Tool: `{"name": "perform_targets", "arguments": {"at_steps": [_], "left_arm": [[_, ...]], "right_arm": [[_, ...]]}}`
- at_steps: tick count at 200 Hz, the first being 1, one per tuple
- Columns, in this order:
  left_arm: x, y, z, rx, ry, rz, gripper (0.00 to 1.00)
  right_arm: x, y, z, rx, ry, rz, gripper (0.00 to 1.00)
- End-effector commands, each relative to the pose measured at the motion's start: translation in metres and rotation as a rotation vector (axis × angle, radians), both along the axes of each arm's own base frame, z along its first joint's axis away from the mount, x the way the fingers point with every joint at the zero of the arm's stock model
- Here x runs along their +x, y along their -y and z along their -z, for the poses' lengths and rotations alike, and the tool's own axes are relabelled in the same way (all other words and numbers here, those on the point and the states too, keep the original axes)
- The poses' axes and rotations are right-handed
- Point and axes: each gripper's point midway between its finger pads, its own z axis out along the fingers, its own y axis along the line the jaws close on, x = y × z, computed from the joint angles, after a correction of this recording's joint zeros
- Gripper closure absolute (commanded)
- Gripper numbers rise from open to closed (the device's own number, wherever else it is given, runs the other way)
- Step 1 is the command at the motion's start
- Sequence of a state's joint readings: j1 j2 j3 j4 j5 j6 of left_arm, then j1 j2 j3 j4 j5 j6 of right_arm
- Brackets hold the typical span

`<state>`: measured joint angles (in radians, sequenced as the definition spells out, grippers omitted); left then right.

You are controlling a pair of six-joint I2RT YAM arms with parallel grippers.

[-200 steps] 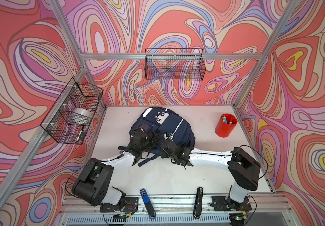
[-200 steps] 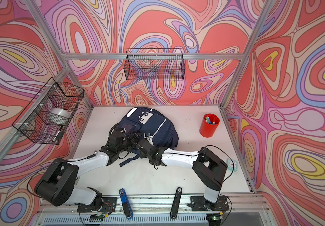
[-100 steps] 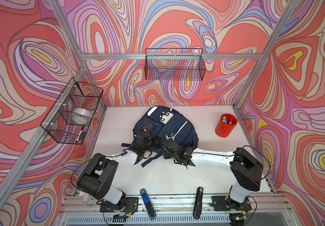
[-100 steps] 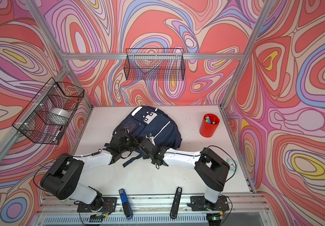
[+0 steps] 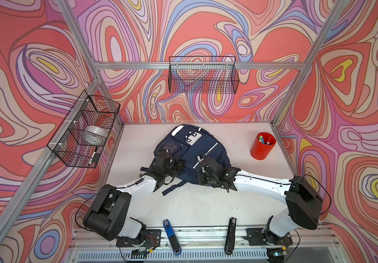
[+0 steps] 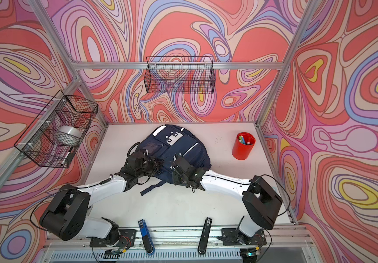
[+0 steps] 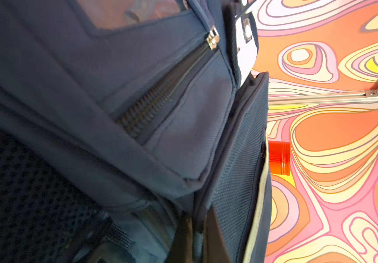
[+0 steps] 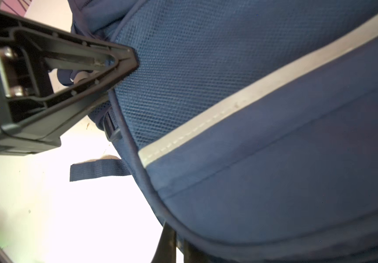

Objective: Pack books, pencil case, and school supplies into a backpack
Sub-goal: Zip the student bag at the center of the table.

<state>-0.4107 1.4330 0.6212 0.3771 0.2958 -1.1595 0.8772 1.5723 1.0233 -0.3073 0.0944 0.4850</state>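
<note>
- Wire baskets, two: side basket (image 5: 65, 145) far left, back basket (image 5: 203, 77) on the far wall.
- One left gripper (image 5: 177, 164), pinched tight on the backpack (image 5: 197, 145).
- One backpack, lying in the middle of the table (image 5: 195, 205).
- One right gripper (image 5: 203, 162), pinched tight on its near side.
- Two staplers in front: blue stapler (image 5: 171, 234), black stapler (image 5: 230, 234).
- One red cup (image 5: 262, 148) of markers, far right.

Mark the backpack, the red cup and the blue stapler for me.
backpack (image 5: 217, 154), in a top view, navy front panel.
red cup (image 5: 261, 152), in a top view, outer wall.
blue stapler (image 5: 171, 236), in a top view, mid body.
</note>
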Motion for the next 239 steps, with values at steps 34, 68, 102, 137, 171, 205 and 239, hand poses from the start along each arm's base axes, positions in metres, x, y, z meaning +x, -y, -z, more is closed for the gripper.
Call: {"name": "perform_targets", "arguments": {"at_steps": [34,68,102,137,171,205,239], "left_arm": [[0.009,-0.02,-0.021,0.042,0.069,-0.055,1.0],[0.008,-0.026,-0.027,0.052,0.064,-0.052,1.0],[0.009,-0.021,-0.024,0.041,0.052,-0.022,1.0],[0.008,-0.022,-0.025,0.043,0.054,-0.019,1.0],[0.008,-0.021,-0.029,0.052,0.056,-0.006,1.0],[0.007,-0.022,-0.033,0.06,0.064,-0.006,1.0],[0.007,-0.022,-0.029,0.057,0.055,-0.006,1.0]], "right_arm": [[0.007,0.045,0.009,-0.149,-0.026,-0.034,1.0],[0.024,0.061,0.017,-0.121,-0.034,-0.067,1.0],[0.034,0.06,0.006,-0.144,0.012,-0.098,1.0],[0.063,0.085,0.011,-0.141,0.017,-0.045,1.0],[0.094,0.086,0.018,-0.167,0.035,-0.049,1.0],[0.121,0.097,0.018,-0.187,0.055,-0.015,1.0],[0.145,0.116,0.016,-0.16,0.046,0.025,1.0]]}}
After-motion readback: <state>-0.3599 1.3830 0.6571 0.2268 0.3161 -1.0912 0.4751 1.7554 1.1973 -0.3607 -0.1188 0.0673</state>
